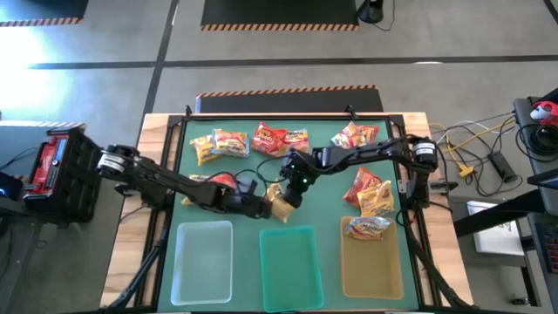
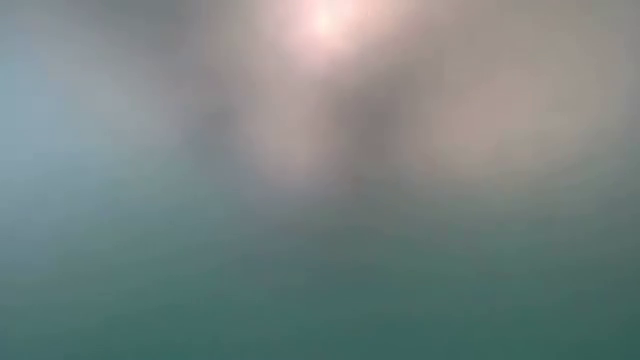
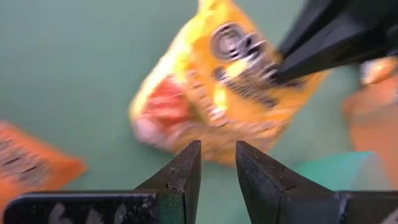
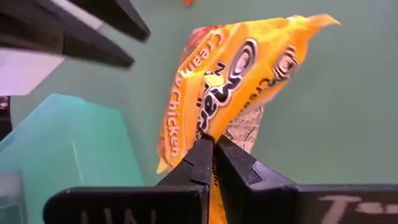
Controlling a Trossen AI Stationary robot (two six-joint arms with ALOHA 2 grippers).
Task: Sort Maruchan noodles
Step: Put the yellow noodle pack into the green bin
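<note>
High view, the counter: green mat on the counter [image 1: 174, 131], with noodle packets strung along the top of the frame, two more at right of centre, and three trays lined up along the bottom so each kind gets its own bin.
High view, trays: clear tray [image 1: 203, 262] at lower left, teal tray [image 1: 292, 262] at bottom centre, amber tray [image 1: 370, 270] at lower right. One packet [image 1: 368, 228] already lies at the amber tray's upper end, so the sorting looks barely begun.
High view, the arms: both reach to mid-frame and meet over one yellow packet [image 1: 281, 201], just above the teal tray's upper edge.
Low view: nothing but a teal and pale blur, no use here.
Left wrist view, left claw: the left claw [image 3: 217, 163] stands narrowly parted with nothing between its tips; the yellow packet [image 3: 230, 87] hangs just beyond it, mid-frame.
Left wrist view, the other arm: the right arm's dark fingers [image 3: 311, 53] come in from the upper right and pinch that packet's far end. It looks like the left claw is lined up to take a handover, or to steady it.
Right wrist view, right claw: the right claw [image 4: 212, 152] is clamped tight on the lower edge of the yellow packet [image 4: 230, 87], which stands up out of it, clear of the mat.
Right wrist view, destination: the teal tray [image 4: 68, 149] sits at lower left, near at hand, likely the bin this packet is headed for.
</note>
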